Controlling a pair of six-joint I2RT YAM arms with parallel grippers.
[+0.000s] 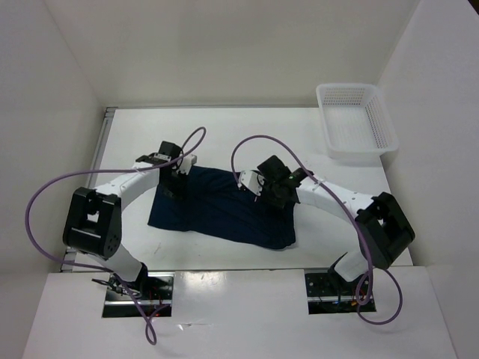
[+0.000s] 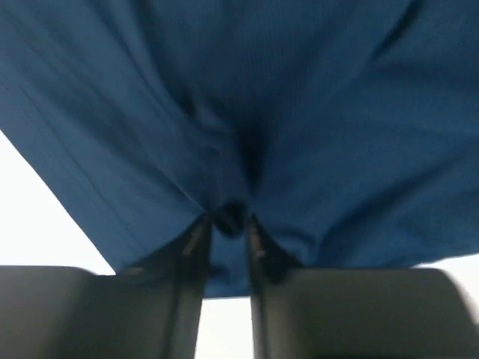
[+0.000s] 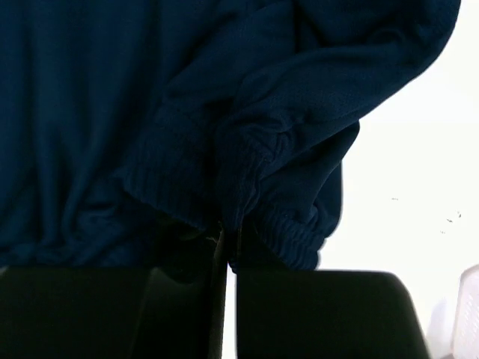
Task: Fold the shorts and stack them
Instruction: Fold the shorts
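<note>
The dark navy shorts lie spread across the middle of the white table, rumpled at their far edge. My left gripper is down on the far left corner. In the left wrist view the shorts fill the frame, and the left gripper stands slightly open with a dark pucker of fabric loosely between its tips. My right gripper is at the far edge, right of centre. In its wrist view the right gripper is shut on the ribbed waistband of the shorts.
A white plastic mesh basket stands at the back right of the table, apart from the shorts. White walls close in the table on the left, back and right. Purple cables loop above both arms.
</note>
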